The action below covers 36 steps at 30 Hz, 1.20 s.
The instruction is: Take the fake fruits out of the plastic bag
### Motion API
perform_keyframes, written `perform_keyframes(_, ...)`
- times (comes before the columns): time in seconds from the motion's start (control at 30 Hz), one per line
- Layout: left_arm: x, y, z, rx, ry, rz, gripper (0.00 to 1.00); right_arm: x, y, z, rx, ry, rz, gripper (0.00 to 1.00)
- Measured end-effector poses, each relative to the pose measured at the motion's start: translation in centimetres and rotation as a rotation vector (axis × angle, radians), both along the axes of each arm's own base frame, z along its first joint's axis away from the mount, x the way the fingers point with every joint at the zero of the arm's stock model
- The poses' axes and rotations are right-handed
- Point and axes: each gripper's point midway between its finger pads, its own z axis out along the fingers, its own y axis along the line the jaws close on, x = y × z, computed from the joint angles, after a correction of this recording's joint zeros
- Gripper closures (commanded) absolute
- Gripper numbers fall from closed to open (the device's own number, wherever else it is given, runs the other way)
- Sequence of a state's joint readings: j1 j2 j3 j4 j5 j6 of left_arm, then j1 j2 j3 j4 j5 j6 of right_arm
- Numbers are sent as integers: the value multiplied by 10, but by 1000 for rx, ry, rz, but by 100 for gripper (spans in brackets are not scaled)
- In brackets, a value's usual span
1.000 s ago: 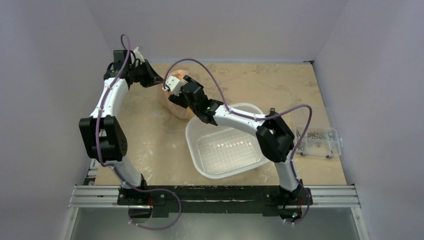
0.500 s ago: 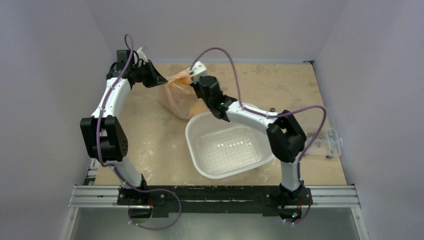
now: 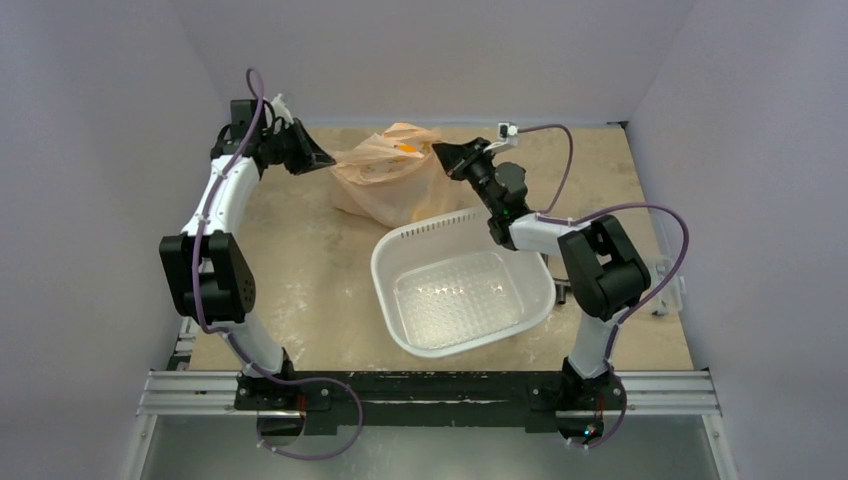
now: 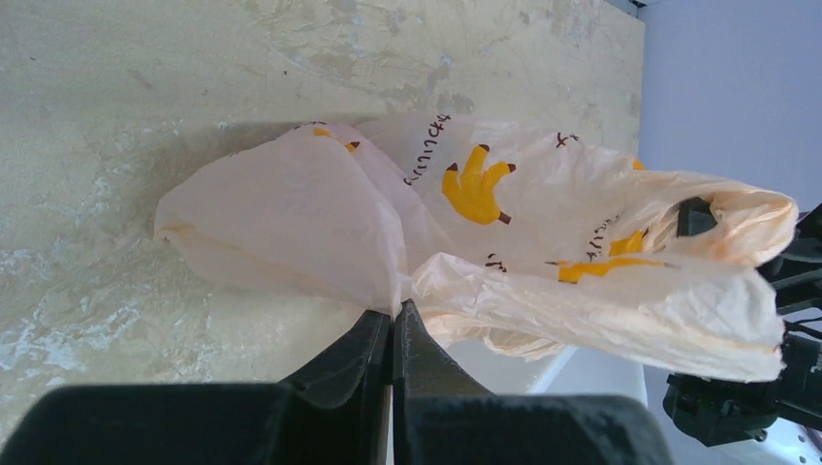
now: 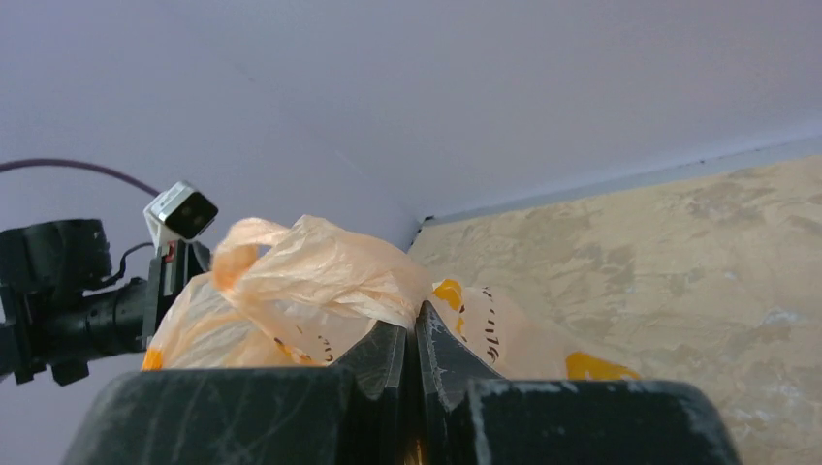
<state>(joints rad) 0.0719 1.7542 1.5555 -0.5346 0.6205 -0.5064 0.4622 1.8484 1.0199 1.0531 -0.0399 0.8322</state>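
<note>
The peach-beige plastic bag [image 3: 385, 178] with yellow prints is stretched between both arms at the back of the table, just behind the basin. My left gripper [image 3: 328, 160] is shut on the bag's left edge, seen pinched at the fingertips in the left wrist view [image 4: 394, 308], with the bag [image 4: 543, 242] spread out beyond. My right gripper [image 3: 440, 152] is shut on the bag's right edge, and in the right wrist view [image 5: 415, 320] a fold of the bag [image 5: 310, 276] lies between the tips. The fake fruits are hidden inside the bag.
A rigid white perforated basin [image 3: 462, 290] stands in front of the bag, right of centre. A clear parts box [image 3: 640, 275] sits at the right edge of the table. Walls close in the back and both sides.
My right gripper has closed on the bag's right side and drawn it rightward and back, spreading the bag out. The left gripper kept its hold at the bag's left edge.
</note>
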Motion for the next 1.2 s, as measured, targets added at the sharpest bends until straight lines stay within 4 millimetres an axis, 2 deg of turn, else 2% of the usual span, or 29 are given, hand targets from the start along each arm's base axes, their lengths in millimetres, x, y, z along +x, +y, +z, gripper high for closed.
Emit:
perform_keyframes(0.07, 0, -1, 1, -3, -4, -4, 76, -2, 7, 3, -12, -11, 38, 100)
perform_keyframes(0.23, 2, 2, 1, 44, -39, -11, 35, 5, 25, 8, -170, -60, 115, 100)
perform_keyframes(0.37, -10, 1, 10, 204, -154, -19, 23, 9, 30, -1, -319, -71, 153, 100)
perform_keyframes(0.43, -27, -10, 25, 299, -264, -66, 14, 8, 30, -12, -391, -62, 170, 100)
perform_keyframes(0.6, -61, -44, 66, 507, -627, -233, 8, 1, 28, -42, -526, -14, 217, 100)
perform_keyframes(0.67, -68, -54, 66, 577, -718, -290, 8, -2, 28, -47, -550, -7, 235, 100)
perform_keyframes(0.77, -71, -66, 53, 670, -786, -374, 7, -7, 28, -43, -566, -13, 255, 100)
perform_keyframes(0.97, -66, -87, 14, 836, -825, -521, 6, -19, 28, -9, -542, -83, 270, 100)
perform_keyframes(1.0, -64, -90, 10, 863, -834, -539, 9, -20, 29, -5, -536, -91, 271, 100)
perform_keyframes(1.07, -57, -94, 0, 938, -843, -564, 23, -21, 29, -2, -527, -96, 275, 100)
perform_keyframes(1.1, -53, -95, -5, 966, -836, -571, 35, -21, 30, -1, -524, -96, 277, 100)
perform_keyframes(1.2, -37, -99, -15, 1027, -782, -551, 84, -23, 30, -2, -517, -91, 282, 100)
